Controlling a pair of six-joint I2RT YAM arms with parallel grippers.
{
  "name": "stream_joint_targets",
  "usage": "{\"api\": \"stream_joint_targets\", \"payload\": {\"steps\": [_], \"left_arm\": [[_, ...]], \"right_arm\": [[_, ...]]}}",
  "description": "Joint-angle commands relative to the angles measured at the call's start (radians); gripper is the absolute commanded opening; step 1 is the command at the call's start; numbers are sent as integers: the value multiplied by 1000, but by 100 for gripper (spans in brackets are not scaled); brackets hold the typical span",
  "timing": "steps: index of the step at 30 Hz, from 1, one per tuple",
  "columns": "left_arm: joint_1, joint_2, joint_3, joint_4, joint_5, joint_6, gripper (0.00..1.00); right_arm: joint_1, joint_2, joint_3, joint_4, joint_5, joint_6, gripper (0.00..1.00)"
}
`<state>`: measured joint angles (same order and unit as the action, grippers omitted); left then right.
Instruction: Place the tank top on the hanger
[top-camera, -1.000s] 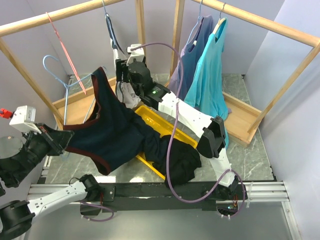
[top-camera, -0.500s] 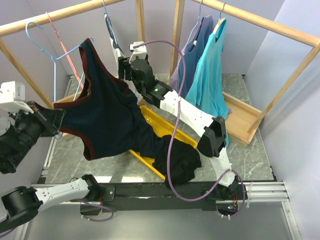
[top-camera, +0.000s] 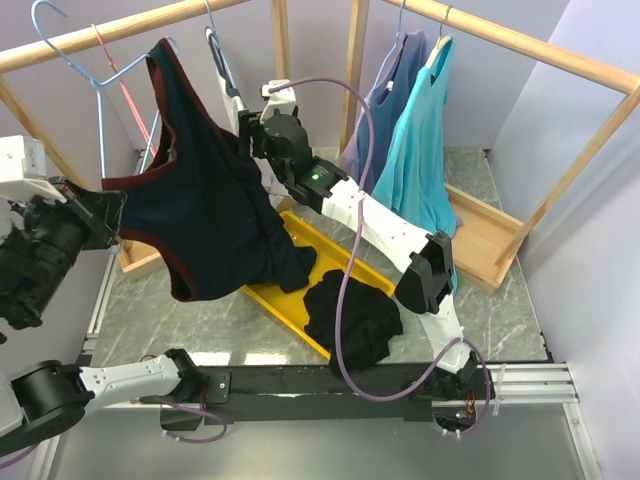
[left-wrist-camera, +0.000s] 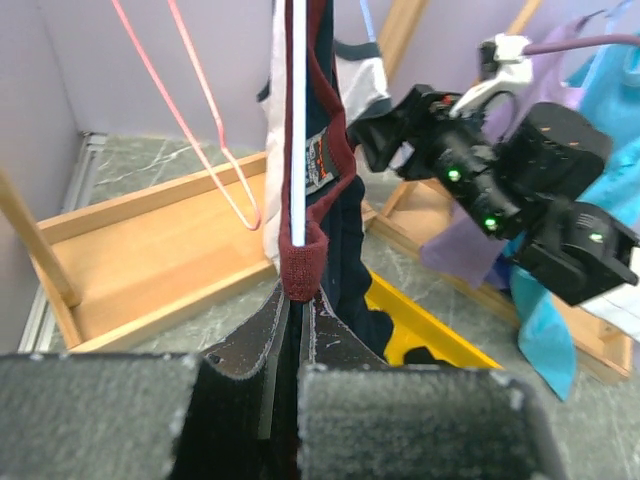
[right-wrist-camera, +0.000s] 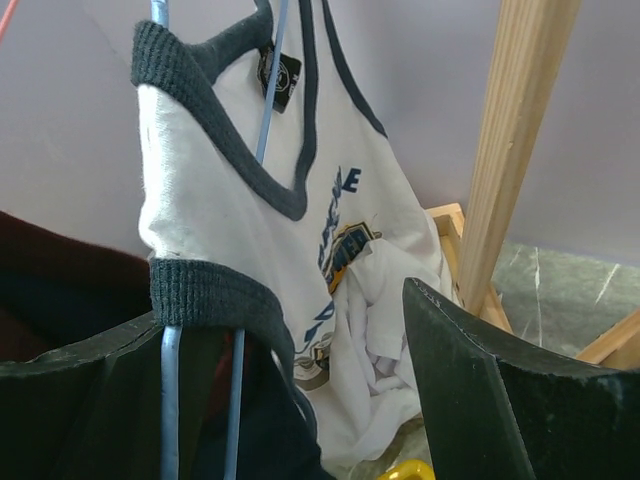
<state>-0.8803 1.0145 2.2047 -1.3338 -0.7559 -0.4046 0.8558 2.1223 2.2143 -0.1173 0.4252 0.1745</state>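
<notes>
The left claw (left-wrist-camera: 298, 300) is pinched together on a fold of maroon trim of the tank top (left-wrist-camera: 335, 200). The hanger (left-wrist-camera: 297, 120) wire runs straight up out of that fold, and a pink hanger (left-wrist-camera: 215, 150) dangles just beside it. The right claw (right-wrist-camera: 290, 390) stands wide apart and holds nothing; a white tank top (right-wrist-camera: 250, 230) hangs directly before it, beside a wooden post (right-wrist-camera: 510, 150). From above, the navy top is draped between both claws, above the bench (top-camera: 500, 300) and over a yellow tray (top-camera: 262, 296), near a black garment (top-camera: 355, 315).
</notes>
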Motion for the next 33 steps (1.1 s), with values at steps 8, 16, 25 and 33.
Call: {"api": "stream_joint_targets", "payload": {"steps": [8, 16, 25, 33], "left_arm": [[-2, -39, -281, 136, -54, -106, 1], [-2, -4, -369, 217, -94, -175, 1], [-2, 110, -340, 268, -233, -211, 1], [33, 274, -254, 297, -249, -135, 1]], "right_arm": [[-24, -62, 18, 13, -16, 13, 77], [-31, -79, -7, 13, -28, 16, 78], [-41, -71, 8, -7, -40, 28, 78], [-52, -65, 24, -24, -65, 40, 78]]}}
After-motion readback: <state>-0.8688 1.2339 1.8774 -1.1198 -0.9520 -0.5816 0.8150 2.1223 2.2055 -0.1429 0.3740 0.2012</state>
